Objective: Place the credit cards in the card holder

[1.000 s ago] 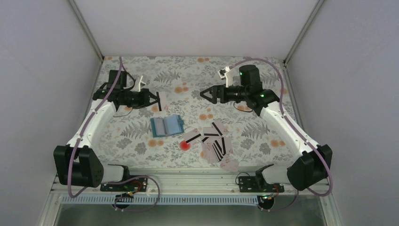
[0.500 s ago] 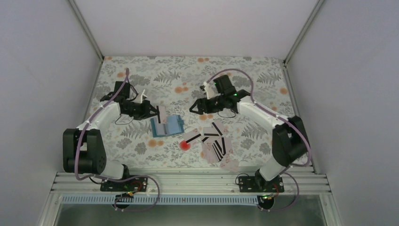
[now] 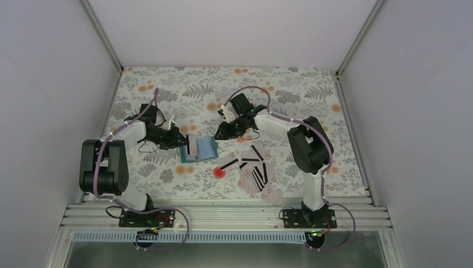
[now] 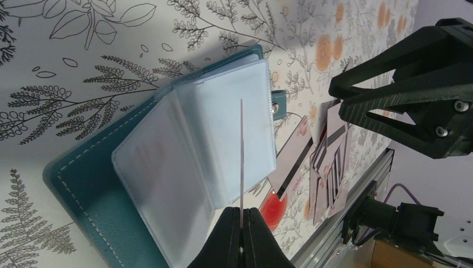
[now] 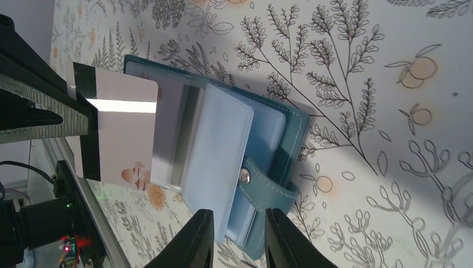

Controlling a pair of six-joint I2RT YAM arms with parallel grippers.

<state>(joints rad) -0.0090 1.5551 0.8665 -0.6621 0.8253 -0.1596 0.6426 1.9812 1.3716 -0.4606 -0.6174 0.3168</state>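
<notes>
Pale grey walls are wrapped around a counter [image 3: 167, 84] covered in a leaf-and-orange print cloth, and both arms are folded in toward its middle.

The card holder [image 5: 268, 134] is lying open on the counter between the two tools, blue cover down, clear sleeves fanned upward, and the snap tab pointed toward the right arm's side.

The right tool [image 5: 239, 237] is moving in toward that tab edge with its jaws only partway apart. The sleeve edge and the tab are framed between the fingers (whether anything is actually being pinched can't be told from these views).

The left tool [image 4: 241, 219] is clamped tight on one credit card [image 5: 120, 134], which is held on edge over the open sleeves. From the right wrist view its pale face, black stripe and little bee print can be seen, with no clear sleeve overlapping it. It's not inside a slot yet.

The other credit cards [image 3: 255, 170] are scattered in a loose overlapping pile on the counter, near the holder on the right arm's side and closer to the bases.

A round red spot [image 3: 219, 172] is seen just beside that pile.
</notes>
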